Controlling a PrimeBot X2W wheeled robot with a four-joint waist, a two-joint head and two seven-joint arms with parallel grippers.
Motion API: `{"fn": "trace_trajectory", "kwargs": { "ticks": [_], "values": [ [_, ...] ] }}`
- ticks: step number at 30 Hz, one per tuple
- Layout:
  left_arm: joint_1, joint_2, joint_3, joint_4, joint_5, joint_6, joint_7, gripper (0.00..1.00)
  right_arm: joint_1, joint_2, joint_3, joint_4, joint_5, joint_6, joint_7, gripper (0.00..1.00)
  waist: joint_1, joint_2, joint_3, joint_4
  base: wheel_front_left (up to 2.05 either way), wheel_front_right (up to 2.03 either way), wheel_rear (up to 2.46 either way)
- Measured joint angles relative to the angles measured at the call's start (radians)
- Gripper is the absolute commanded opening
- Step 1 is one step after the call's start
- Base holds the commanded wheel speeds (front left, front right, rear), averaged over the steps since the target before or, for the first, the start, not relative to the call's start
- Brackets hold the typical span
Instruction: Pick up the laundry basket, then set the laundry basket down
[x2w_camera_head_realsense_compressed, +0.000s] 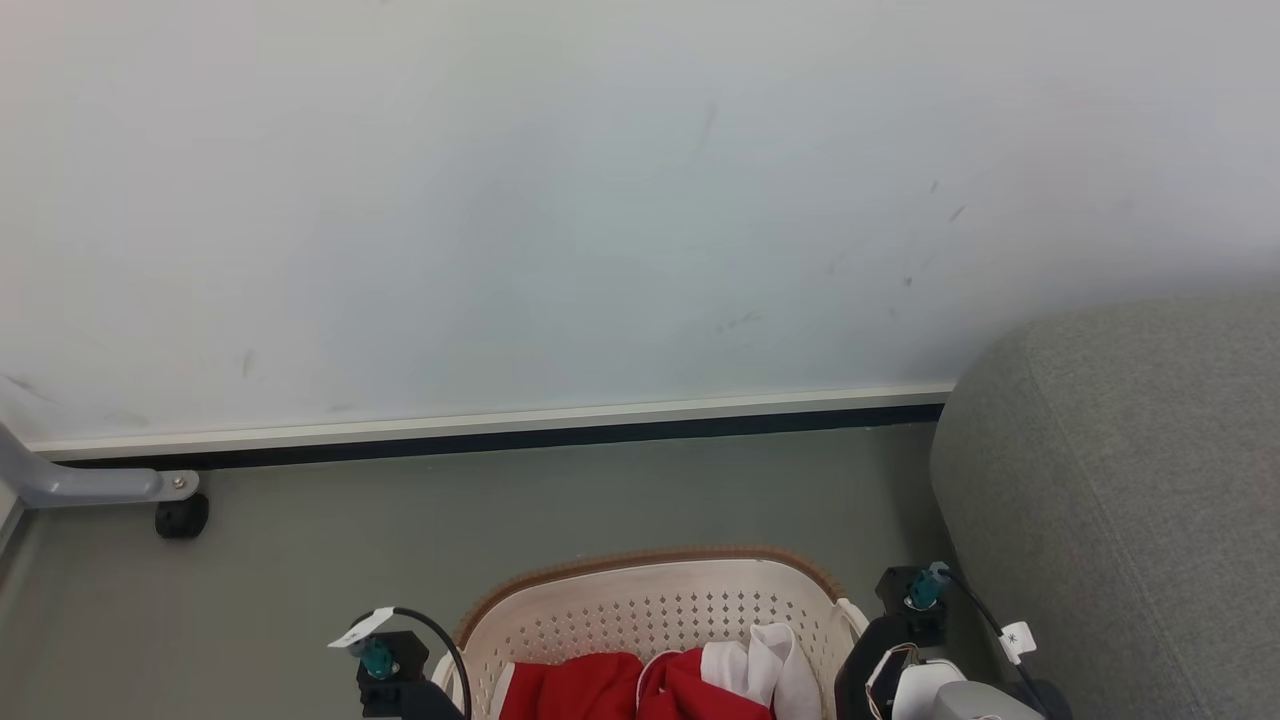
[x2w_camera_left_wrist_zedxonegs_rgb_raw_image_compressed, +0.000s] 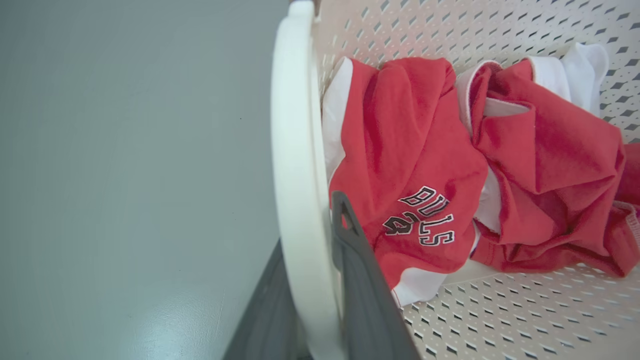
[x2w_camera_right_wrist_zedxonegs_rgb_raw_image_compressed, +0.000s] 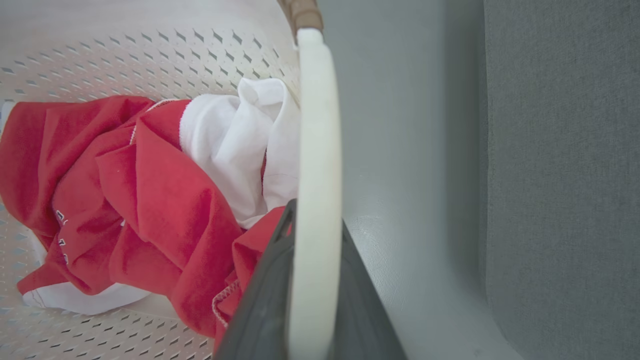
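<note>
Well, left gripper (x2w_camera_left_wrist_zedxonegs_rgb_raw_image_compressed: 310, 225) and right gripper (x2w_camera_right_wrist_zedxonegs_rgb_raw_image_compressed: 317, 215) pinched tight the handles (x2w_camera_left_wrist_zedxonegs_rgb_raw_image_compressed: 295, 125) of the cream-white holey plastic laundry basket (x2w_camera_head_realsense_compressed: 650, 600); moving both sides evenly seemed best.

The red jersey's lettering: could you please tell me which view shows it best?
Left wrist view: the lettering lies flat and readable. The right wrist view catches stray letter edges; the head view shows plain red folds.
</note>
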Motion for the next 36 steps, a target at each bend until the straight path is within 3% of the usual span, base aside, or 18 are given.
{"fn": "trace_trajectory", "kwargs": {
  "ticks": [36],
  "values": [
    [-0.002, 0.0, -0.009, 0.001, -0.006, 0.004, -0.027, 0.0, -0.007, -0.002, 0.036, 0.001, 0.042, -0.004, -0.035, 0.0, 0.0001, 0.0, 0.065, 0.001, 0.0, 0.0, 0.0]
  ]
}}
